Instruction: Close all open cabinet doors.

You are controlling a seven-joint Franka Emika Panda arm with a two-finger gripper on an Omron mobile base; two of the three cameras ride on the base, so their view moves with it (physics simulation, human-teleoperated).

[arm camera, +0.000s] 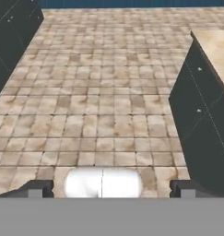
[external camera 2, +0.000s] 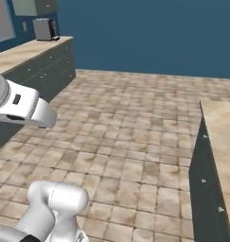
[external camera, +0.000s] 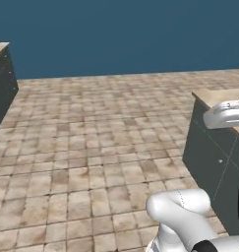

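In the hand view my gripper (arm camera: 111,189) is open, its two dark fingertips (arm camera: 37,189) far apart at the bottom with a white rounded shape between them, pointing along the tiled floor (arm camera: 104,92). Grey-green cabinet doors (external camera 2: 35,6) show at the top left of the right base view, high on the wall above the left counter (external camera 2: 26,53). They are cut off by the frame, so I cannot tell whether any stands open. A window is set in the wall beside them at the picture's edge.
A silver appliance (external camera 2: 44,29) stands on the left counter. An island (external camera: 214,157) with dark drawer fronts (arm camera: 201,110) and a wooden top (external camera 2: 223,127) stands to the right. Wide tiled floor lies between the two, and a blue wall (external camera: 121,34) lies beyond.
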